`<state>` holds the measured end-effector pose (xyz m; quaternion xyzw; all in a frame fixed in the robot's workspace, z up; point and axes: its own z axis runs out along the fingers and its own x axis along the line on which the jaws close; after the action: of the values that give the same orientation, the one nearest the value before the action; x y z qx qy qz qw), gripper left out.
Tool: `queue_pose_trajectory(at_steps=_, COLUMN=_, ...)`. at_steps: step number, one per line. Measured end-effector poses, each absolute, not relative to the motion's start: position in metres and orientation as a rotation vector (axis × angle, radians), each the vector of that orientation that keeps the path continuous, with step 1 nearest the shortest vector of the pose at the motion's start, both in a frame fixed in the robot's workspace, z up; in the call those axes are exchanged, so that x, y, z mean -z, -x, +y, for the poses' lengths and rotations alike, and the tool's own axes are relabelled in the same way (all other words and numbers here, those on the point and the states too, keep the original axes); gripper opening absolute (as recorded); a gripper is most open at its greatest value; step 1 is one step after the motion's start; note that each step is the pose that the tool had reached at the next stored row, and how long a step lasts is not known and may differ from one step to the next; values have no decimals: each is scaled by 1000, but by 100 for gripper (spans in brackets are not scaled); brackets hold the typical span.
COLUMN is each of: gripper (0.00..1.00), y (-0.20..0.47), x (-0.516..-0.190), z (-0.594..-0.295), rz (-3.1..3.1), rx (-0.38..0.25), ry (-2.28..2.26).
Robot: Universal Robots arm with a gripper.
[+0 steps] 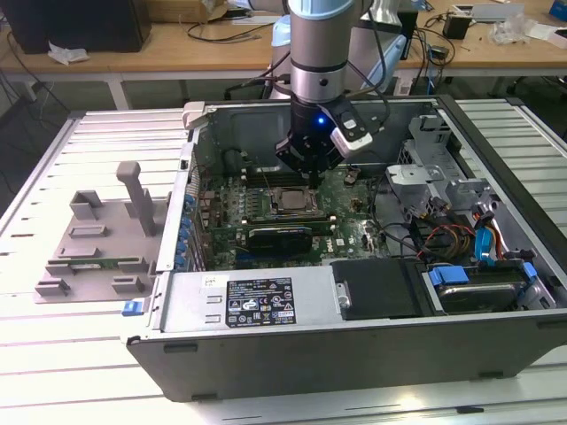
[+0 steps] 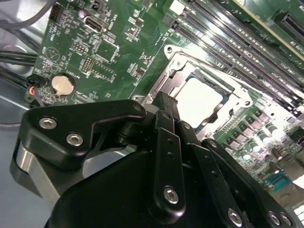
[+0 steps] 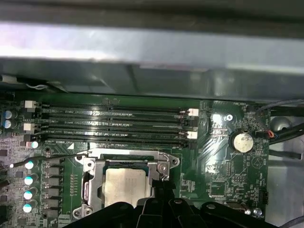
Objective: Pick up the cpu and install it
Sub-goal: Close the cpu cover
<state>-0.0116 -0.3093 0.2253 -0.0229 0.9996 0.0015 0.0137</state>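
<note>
Hovering low inside the open computer case (image 1: 354, 354), which lies on its side on the slatted tabletop (image 1: 53, 354), the hand (image 1: 312, 175) hangs over the green motherboard (image 1: 221, 208).

- Hand: in both wrist views the fingers (image 2: 164, 123) look drawn together to a narrow tip, with nothing caught between them. Hand's tip in the first wrist view (image 3: 160, 183).
- Cpu (image 3: 124, 185): lies flat, pale metal top up, inside the socket frame (image 3: 90, 164) on the motherboard, next to the rows of memory slots (image 3: 114, 123). Seen in the exterior view as a pale square just below the hand (image 1: 292, 199), and glaring bright in the second wrist view (image 2: 202, 99).
- Relation: the hand's tip stands just beside one edge of the cpu, at the frame's rim. Touching or a hair apart, cannot tell.
- Handling, as judged: light, thin, stiff. Smooth lid likely slippery under the pads. Underside contacts are probably delicate, so take it by two opposite edges only, kept level, with a light squeeze. Sunk in the frame as it is, little edge is free to grip.
</note>
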Motion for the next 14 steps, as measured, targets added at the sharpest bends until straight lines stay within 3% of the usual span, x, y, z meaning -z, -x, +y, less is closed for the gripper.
queue_pose_trajectory(at_steps=14, gripper=11, y=32, x=-222, z=-319, rz=3113, rx=-4, ry=72)
